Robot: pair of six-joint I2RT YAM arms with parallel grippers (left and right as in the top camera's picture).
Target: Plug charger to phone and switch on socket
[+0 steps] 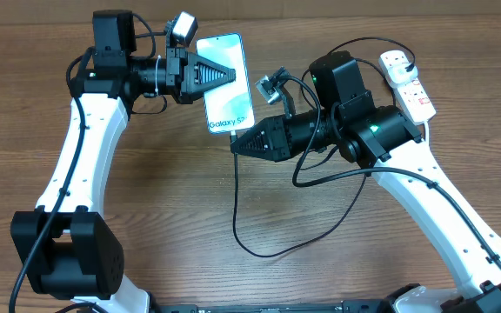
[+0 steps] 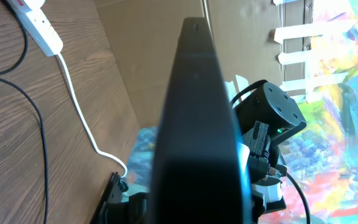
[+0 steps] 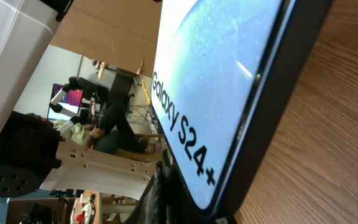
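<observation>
The long thin black charger (image 1: 236, 196) loops across the wooden tabletop (image 1: 172, 217) nearest the robot and rises to the right gripper (image 1: 240, 143). That gripper is pressed together at the cable's connector end and appears to pinch it, touching the short end of the slim black-framed phone with the light blue "Galaxy S24+" screen (image 1: 233, 100). Whether the tip is already seated in the port is hidden. The left gripper (image 1: 231, 74) is clamped on the phone's long edge, steadying it with the screen facing up. Farthest away, at the right, lies the white two-outlet socket strip with red markings (image 1: 411, 87). A black plug (image 1: 405, 63) seems to sit in its far outlet. Plugging in looks underway. Switching on the socket appears still to do, since neither gripper is near it.
</observation>
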